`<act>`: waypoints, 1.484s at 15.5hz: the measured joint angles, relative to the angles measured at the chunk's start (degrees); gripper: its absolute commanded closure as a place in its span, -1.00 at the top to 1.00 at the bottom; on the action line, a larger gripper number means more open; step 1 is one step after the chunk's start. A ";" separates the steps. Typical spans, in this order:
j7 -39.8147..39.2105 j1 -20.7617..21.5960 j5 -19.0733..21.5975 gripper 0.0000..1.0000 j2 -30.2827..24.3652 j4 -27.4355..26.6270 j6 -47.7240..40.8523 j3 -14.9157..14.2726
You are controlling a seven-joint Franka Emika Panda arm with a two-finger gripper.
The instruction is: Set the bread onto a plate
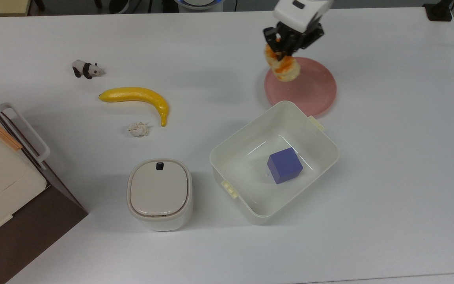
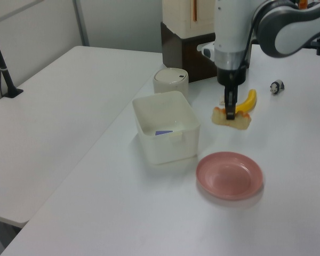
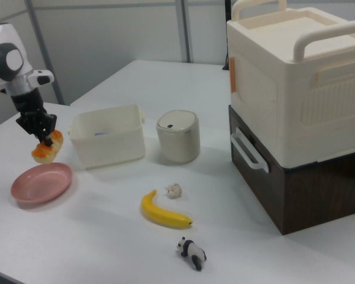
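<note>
The setting is a robotics lab or test office. Indicators: a plain white surface (image 1: 388, 177) adjoining a second one, grey partition walls (image 3: 118, 35), and toy props such as a panda figurine (image 1: 87, 69).
</note>
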 measured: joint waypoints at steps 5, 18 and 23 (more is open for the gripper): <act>9.66 6.97 -5.59 -0.68 5.53 -0.32 2.37 0.12; 12.82 10.10 -10.66 0.60 11.34 -0.29 2.57 0.23; 10.70 10.10 -11.02 0.70 11.40 0.12 2.57 0.32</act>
